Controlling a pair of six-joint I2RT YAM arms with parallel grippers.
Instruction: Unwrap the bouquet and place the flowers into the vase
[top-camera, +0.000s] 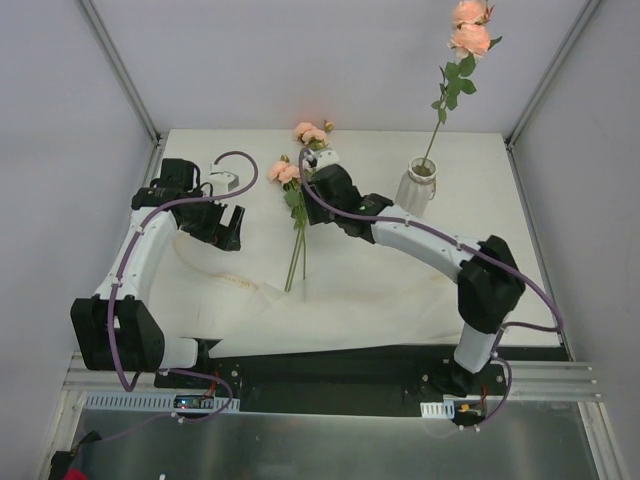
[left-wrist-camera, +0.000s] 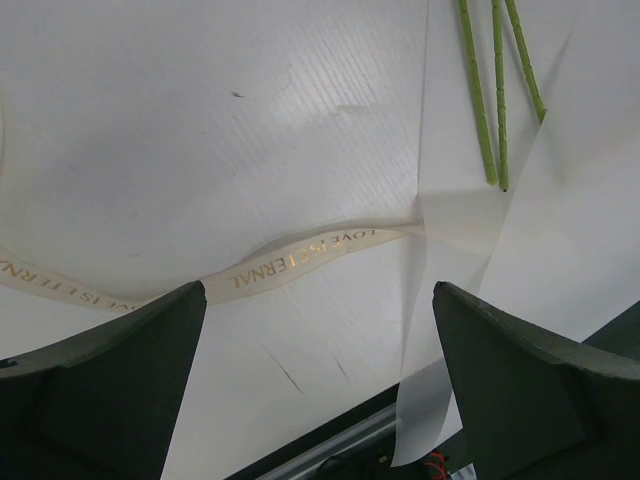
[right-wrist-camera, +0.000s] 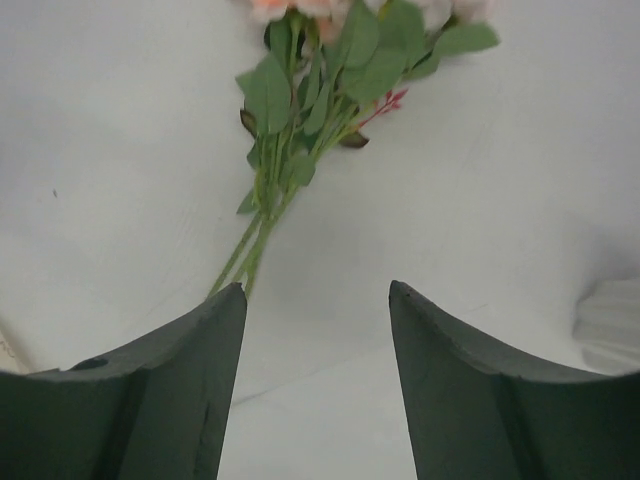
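**Both tools open, one rose up in the vase**

Dark fingers of the left tool frame its wrist view, spread wide and gripping nothing. Beneath them lies a cream ribbon with gold lettering, on the white counter. The right tool is also parted and empty, and hangs over the loose flowers without touching them.

The vase stands upright on the white counter, with one tall rose in its neck. The loose flowers lie flat to the left of the vase, blooms on the far side and stems pointing towards the arm bases. The right tool sits between the vase and those flowers – the left tool is well to the left of the vase, beyond the stems.
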